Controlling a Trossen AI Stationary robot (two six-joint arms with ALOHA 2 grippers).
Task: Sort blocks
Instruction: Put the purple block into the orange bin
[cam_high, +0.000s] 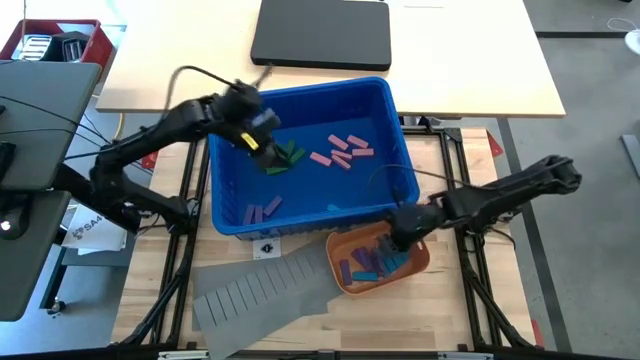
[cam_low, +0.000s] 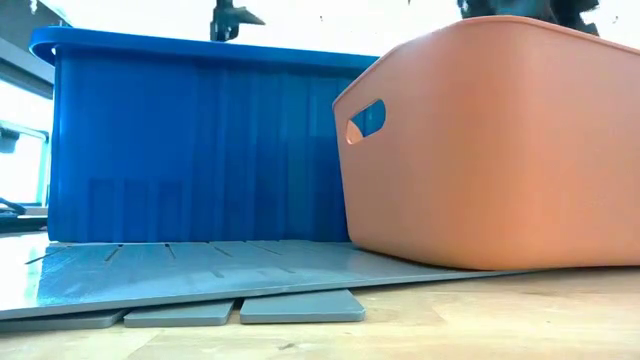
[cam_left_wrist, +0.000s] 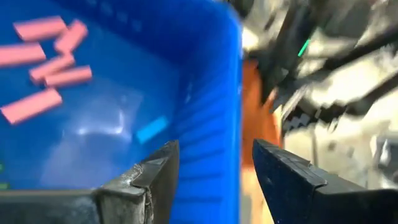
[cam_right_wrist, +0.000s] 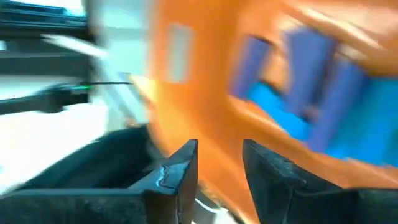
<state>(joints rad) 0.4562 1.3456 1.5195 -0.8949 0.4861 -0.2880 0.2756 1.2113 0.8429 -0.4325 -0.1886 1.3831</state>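
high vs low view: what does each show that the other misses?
Only the high view: most of both arms, the left gripper over the green blocks in the blue bin, the pink blocks and purple blocks also in it, the right gripper over the orange tray, and the purple and blue blocks inside the tray.

Only the low view: the tray's handle cutout and the outer walls side-on; no contents visible.

Both: the bin, the tray, and the grey slotted sheet in front.
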